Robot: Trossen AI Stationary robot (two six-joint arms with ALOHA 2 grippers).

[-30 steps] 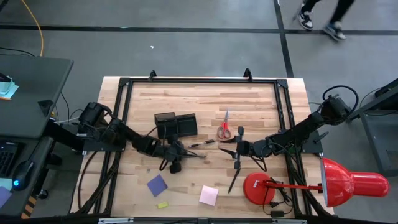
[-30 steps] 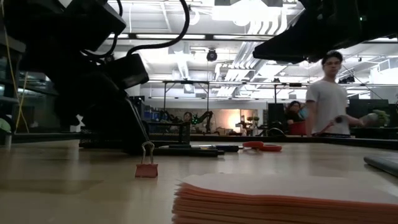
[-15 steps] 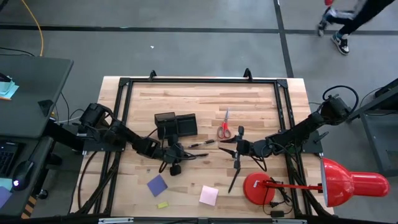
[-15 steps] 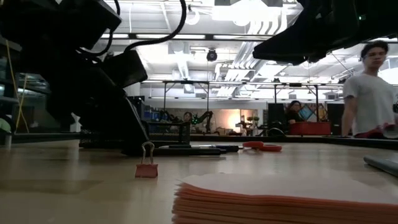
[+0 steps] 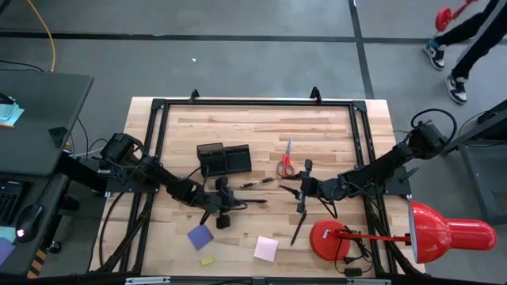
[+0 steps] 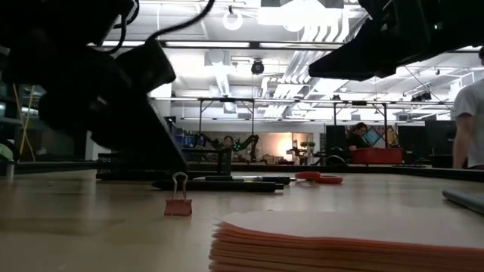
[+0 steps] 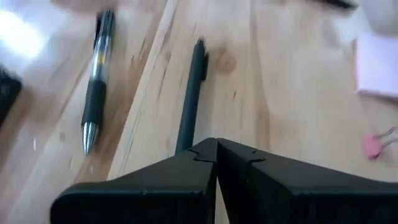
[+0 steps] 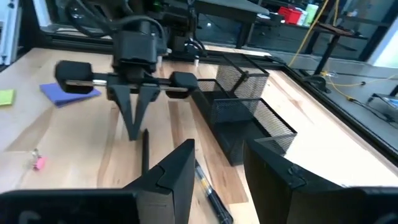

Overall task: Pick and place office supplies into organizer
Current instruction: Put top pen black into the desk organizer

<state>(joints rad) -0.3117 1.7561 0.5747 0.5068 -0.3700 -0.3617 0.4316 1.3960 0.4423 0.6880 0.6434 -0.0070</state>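
My left gripper (image 5: 231, 202) is shut, and its fingertips (image 7: 217, 146) stand over the near end of a thin dark pen (image 7: 191, 93) that lies flat on the table. A silver-tipped pen (image 7: 96, 93) lies beside it. My right gripper (image 8: 217, 162) is open and empty at mid table (image 5: 287, 188), facing the left gripper (image 8: 134, 127). The black mesh organizer (image 5: 224, 160) stands behind them. The red-handled scissors (image 5: 286, 162), the blue-purple pad (image 5: 200, 235), the pink pad (image 5: 266, 248) and the yellow piece (image 5: 207, 260) all lie flat on the table. My left gripper points its shut fingers down at the dark pen's end (image 7: 182, 140). The fingertips themselves hide that end, so I cannot tell whether they touch it. The pen lies flat on the table, pointing away from the gripper.
A red desk lamp (image 5: 432, 233) stands at the near right corner, on a round base (image 5: 329, 237). A pink binder clip (image 6: 179, 204) stands on the table near the pink pad (image 6: 348, 242). Another pen (image 5: 257, 182) lies before the organizer. A person stands at the room's right (image 6: 469, 136).
My left gripper has drawn back a little toward the table's near-left and has risen, so more of the dark pen's length shows in the low view. A person in the room has walked off to the right.
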